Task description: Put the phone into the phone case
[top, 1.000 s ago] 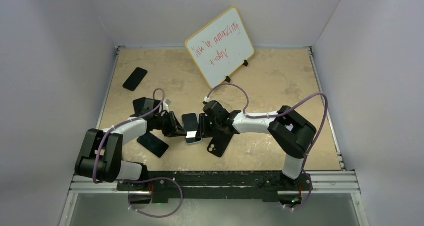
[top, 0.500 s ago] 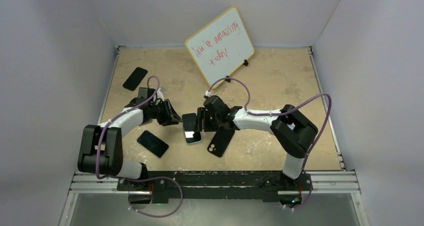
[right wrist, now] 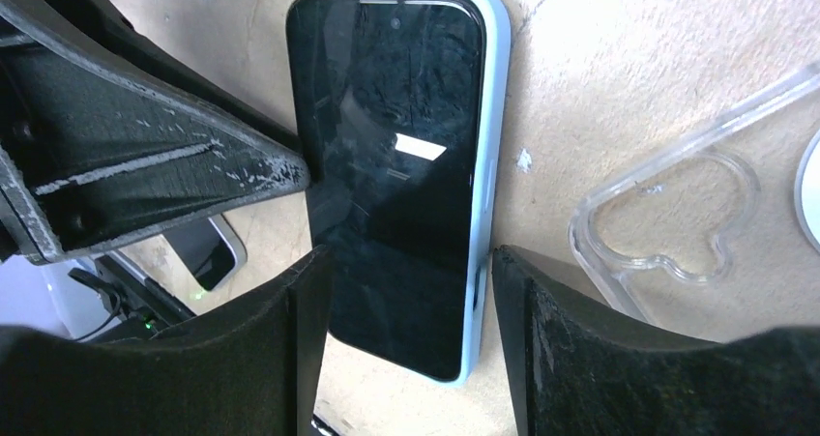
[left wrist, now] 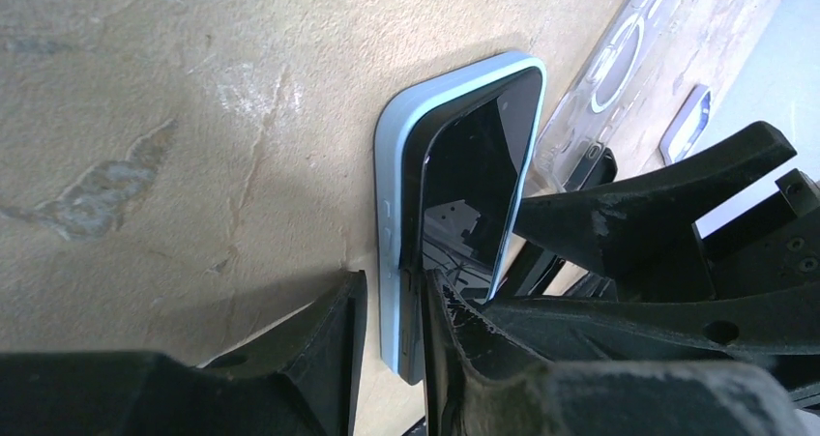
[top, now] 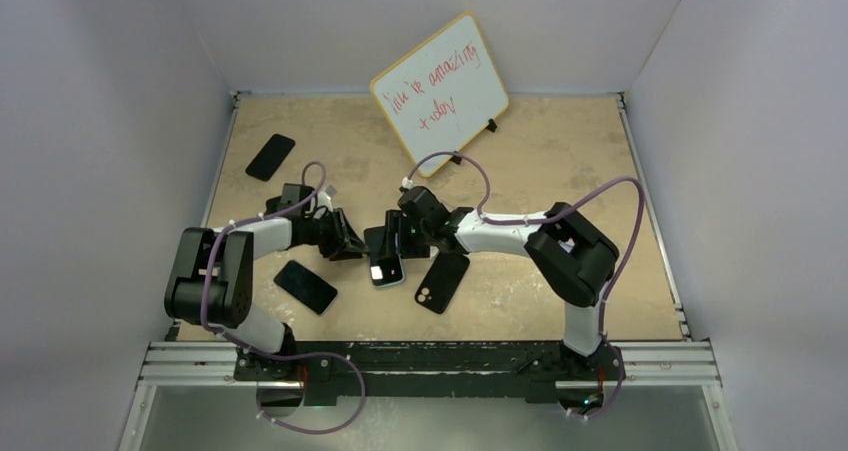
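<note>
The black phone (top: 385, 259) lies screen up in the light-blue phone case (right wrist: 493, 165) at the table's middle. In the left wrist view the phone (left wrist: 474, 175) sits tilted, one long edge raised out of the case (left wrist: 395, 165). My left gripper (top: 352, 244) is open and straddles that long side (left wrist: 392, 286); one finger lies over the screen and the other sits beside the case with a thin gap. My right gripper (top: 398, 236) is open, its fingers either side of the phone's near end (right wrist: 401, 262).
A clear case (right wrist: 677, 214) lies right of the phone. A black case (top: 440, 281) lies just right of it. Two more dark phones lie at the near left (top: 306, 287) and the far left (top: 270, 157). A whiteboard (top: 440, 91) stands at the back.
My left gripper shifted a little but stayed at the phone's left side. My right gripper shifted a little away. The phone and case barely moved.
</note>
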`<state>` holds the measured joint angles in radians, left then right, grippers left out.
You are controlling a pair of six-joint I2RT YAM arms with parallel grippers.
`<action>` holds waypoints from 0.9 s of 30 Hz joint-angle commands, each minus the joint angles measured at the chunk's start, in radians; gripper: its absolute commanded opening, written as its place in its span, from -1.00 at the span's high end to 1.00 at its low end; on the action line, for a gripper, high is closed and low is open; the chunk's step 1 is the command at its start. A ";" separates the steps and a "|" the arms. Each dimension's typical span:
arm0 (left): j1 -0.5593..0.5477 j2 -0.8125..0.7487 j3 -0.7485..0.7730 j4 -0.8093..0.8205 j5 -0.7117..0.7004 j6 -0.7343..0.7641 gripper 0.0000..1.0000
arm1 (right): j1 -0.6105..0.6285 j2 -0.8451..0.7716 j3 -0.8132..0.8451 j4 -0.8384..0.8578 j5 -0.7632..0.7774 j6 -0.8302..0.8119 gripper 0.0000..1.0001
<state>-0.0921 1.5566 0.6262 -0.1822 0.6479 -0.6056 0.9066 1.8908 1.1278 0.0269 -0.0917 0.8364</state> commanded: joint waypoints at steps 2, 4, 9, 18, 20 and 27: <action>-0.005 0.023 -0.027 0.052 0.020 0.021 0.48 | -0.002 0.027 0.039 0.004 -0.011 0.017 -0.25; -0.005 0.024 -0.029 0.052 0.019 0.020 0.55 | -0.006 0.030 0.036 0.038 -0.047 0.034 -0.25; -0.005 0.013 -0.051 0.065 0.043 -0.011 0.74 | -0.052 0.029 -0.022 0.221 -0.188 0.137 -0.24; -0.005 0.009 -0.113 0.144 0.126 -0.085 0.77 | -0.084 0.005 -0.103 0.497 -0.316 0.254 -0.23; -0.005 0.002 -0.115 0.145 0.129 -0.090 0.77 | -0.087 0.005 -0.112 0.537 -0.333 0.270 -0.22; -0.003 -0.024 -0.126 0.143 0.124 -0.119 0.81 | -0.101 0.008 -0.185 0.739 -0.367 0.354 -0.16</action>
<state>-0.0723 1.5440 0.5369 -0.0151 0.7399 -0.6979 0.7918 1.9102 0.9440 0.4347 -0.3557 1.0801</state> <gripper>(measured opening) 0.105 0.592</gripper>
